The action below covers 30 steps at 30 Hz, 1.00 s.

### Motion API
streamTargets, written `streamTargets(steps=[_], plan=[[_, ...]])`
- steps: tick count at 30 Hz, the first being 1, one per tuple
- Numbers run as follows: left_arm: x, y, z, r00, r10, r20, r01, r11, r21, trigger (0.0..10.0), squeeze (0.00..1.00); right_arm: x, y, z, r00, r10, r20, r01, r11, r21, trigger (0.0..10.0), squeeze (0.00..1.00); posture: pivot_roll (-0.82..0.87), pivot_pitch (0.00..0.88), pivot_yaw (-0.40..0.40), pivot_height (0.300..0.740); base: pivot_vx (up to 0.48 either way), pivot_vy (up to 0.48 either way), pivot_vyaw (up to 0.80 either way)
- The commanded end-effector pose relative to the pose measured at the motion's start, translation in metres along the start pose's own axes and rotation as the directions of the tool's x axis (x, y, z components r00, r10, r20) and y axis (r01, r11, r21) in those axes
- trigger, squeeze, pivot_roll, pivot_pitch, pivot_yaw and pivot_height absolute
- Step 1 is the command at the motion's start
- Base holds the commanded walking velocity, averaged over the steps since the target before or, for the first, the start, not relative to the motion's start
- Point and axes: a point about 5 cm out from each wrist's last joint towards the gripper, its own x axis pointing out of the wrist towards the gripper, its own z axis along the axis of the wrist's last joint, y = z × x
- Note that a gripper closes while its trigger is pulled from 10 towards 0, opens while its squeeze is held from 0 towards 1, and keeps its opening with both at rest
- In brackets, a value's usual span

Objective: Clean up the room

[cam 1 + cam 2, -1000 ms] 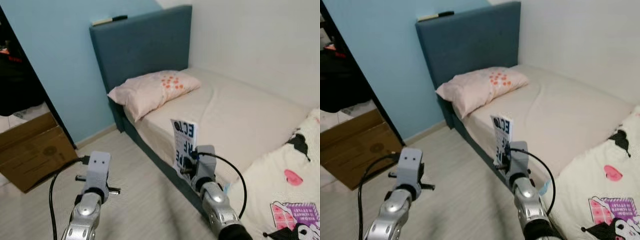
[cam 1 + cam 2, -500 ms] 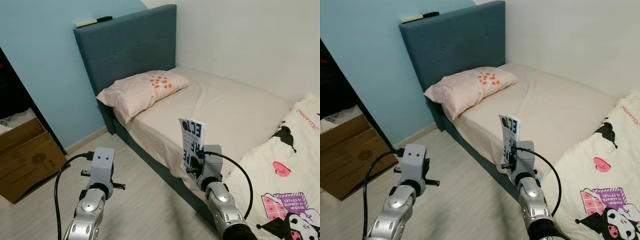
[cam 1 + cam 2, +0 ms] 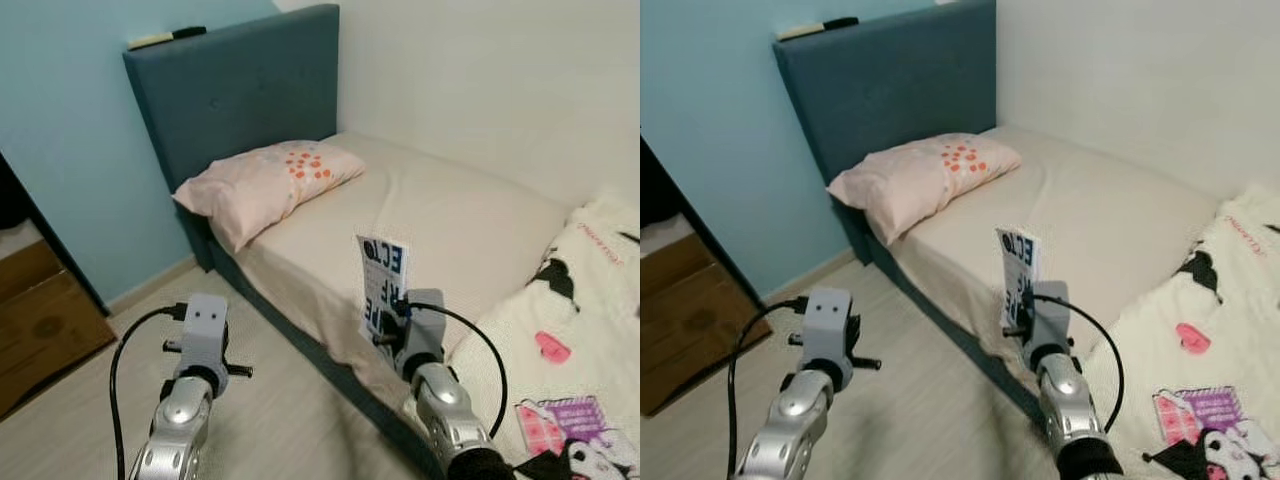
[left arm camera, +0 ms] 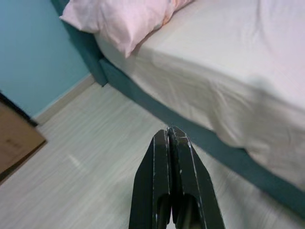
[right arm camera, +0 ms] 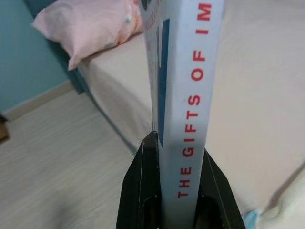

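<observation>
Gripping a thin white paperback book [image 3: 381, 283] with bold blue lettering on its cover and red words down its spine, our right gripper [image 5: 174, 157] held it upright above the near edge of the bed [image 3: 470, 215], its jaws clamped on the book's lower part, one black finger on each side. The book stood on end, its cover turned toward our left, over the strip where the beige fitted sheet dropped to the dark teal bed frame.

Our left gripper [image 4: 170, 136] hung over the pale wood-look floor [image 3: 290, 400] beside the bed, its jaws pressed fully together and holding nothing.

On the bed, a pink pillow [image 3: 263, 181] with a patch of orange dots lay against the padded teal headboard [image 3: 235, 85], which stood between a light blue wall and a white wall. A cream blanket [image 3: 560, 350] printed with cartoon figures covered the bed's near end on our right. A brown cardboard box [image 3: 40, 315] sat on the floor to our left.
</observation>
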Motion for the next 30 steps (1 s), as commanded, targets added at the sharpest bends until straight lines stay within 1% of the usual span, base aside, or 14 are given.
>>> streamTargets(steps=[1, 4, 11, 13, 18, 22, 26, 27, 28, 30], plan=[[-0.001, -0.002, -0.004, 1.0, 0.011, -0.009, -0.011, 1.0, -0.014, 10.0, 0.0, 0.0, 0.002, 0.001, 0.999, 0.036, 0.003, -0.036, 0.999, -0.026, 10.0, 0.0, 0.01, 0.041, -0.043, 0.74, 0.292, 0.0, 0.0], [-0.003, -0.002, -0.004, 0.999, 0.033, 0.0, -0.033, 0.999, -0.022, 10.0, 0.0, 0.004, 0.006, 0.005, 0.997, 0.077, 0.001, -0.077, 0.996, -0.048, 10.0, 0.0, 0.02, 0.034, -0.075, 0.74, 0.295, 0.0, 0.0], [-0.006, 0.001, -0.004, 0.998, 0.06, 0.007, -0.06, 0.998, -0.024, 10.0, 0.0, 0.006, 0.012, 0.006, 0.992, 0.123, -0.003, -0.123, 0.99, -0.063, 10.0, 0.0, 0.02, 0.028, -0.097, 0.74, 0.295, 0.0, 0.0], [-0.006, 0.002, -0.004, 0.997, 0.071, 0.01, -0.071, 0.997, -0.027, 10.0, 0.0, 0.007, 0.014, 0.007, 0.99, 0.142, -0.006, -0.142, 0.988, -0.064, 10.0, 0.0, 0.03, 0.027, -0.105, 0.74, 0.294, 0.0, 0.6], [-0.006, 0.003, -0.003, 0.997, 0.075, 0.014, -0.075, 0.997, -0.022, 10.0, 0.0, 0.008, 0.015, 0.007, 0.99, 0.142, -0.003, -0.142, 0.988, -0.065, 10.0, 0.0, 0.04, 0.033, -0.096, 0.74, 0.292, 0.0, 0.8], [-0.004, 0.004, -0.003, 0.997, 0.069, 0.018, -0.069, 0.998, -0.013, 10.0, 0.0, 0.007, 0.012, 0.004, 0.994, 0.111, -0.005, -0.111, 0.993, -0.028, 10.0, 0.0, 0.04, 0.035, -0.076, 0.74, 0.293, 0.0, 0.0], [-0.002, 0.004, -0.001, 0.998, 0.067, 0.021, -0.067, 0.998, -0.009, 10.0, 0.0, 0.006, 0.012, 0.003, 0.994, 0.106, -0.009, -0.107, 0.994, -0.024, 10.0, 0.0, 0.04, 0.038, -0.062, 0.74, 0.292, 0.0, 0.0], [-0.001, 0.005, 0.0, 0.998, 0.066, 0.021, -0.066, 0.998, -0.008, 10.0, 0.0, 0.006, 0.012, 0.001, 0.994, 0.105, -0.013, -0.105, 0.994, -0.029, 10.0, 0.0, 0.04, 0.038, -0.059, 0.74, 0.296, 0.0, 0.0], [0.003, 0.006, 0.0, 0.997, 0.075, 0.018, -0.075, 0.997, -0.01, 10.0, 0.0, 0.005, 0.015, -0.001, 0.994, 0.107, -0.023, -0.108, 0.992, -0.059, 10.0, 0.0, 0.04, 0.041, -0.046, 0.74, 0.285, 0.0, 0.0], [0.004, 0.008, -0.001, 0.996, 0.083, 0.013, -0.083, 0.997, -0.012, 10.0, 0.0, 0.005, 0.015, -0.002, 0.994, 0.107, -0.025, -0.108, 0.992, -0.068, 10.0, 0.0, 0.04, 0.041, -0.046, 0.74, 0.285, 0.0, 0.0]])
